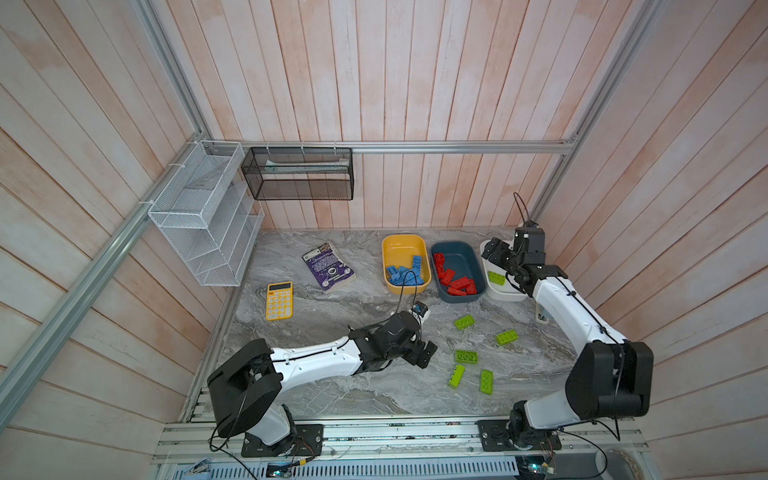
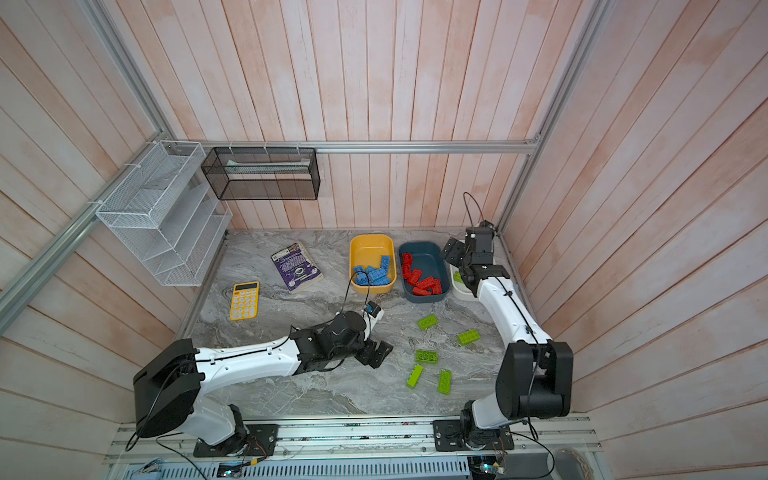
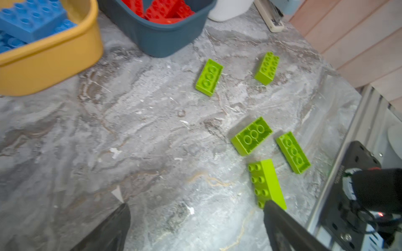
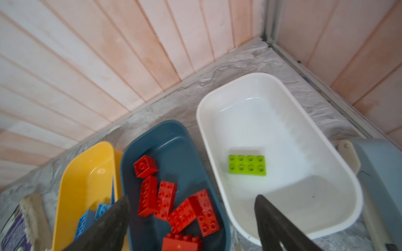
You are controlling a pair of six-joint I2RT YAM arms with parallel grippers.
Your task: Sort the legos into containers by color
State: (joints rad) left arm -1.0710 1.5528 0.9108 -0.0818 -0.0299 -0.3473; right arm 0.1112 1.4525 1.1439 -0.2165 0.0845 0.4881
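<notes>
A calculator (image 1: 279,300) and a book (image 1: 328,267) lie on the left of the table (image 1: 332,395). The left gripper (image 3: 195,204) hovers low over bare table, jaws wide and empty, just left of five loose green legos (image 1: 465,356). Behind it the yellow tub (image 1: 401,243) holds the blue legos (image 1: 405,274). Beside that, the teal tub (image 1: 459,252) holds the red legos (image 1: 455,280). On the right, the white tub (image 4: 282,91) holds one green lego (image 4: 247,164), studs up. The right gripper (image 4: 192,198) hangs above that tub's near end, jaws wide, holding nothing.
</notes>
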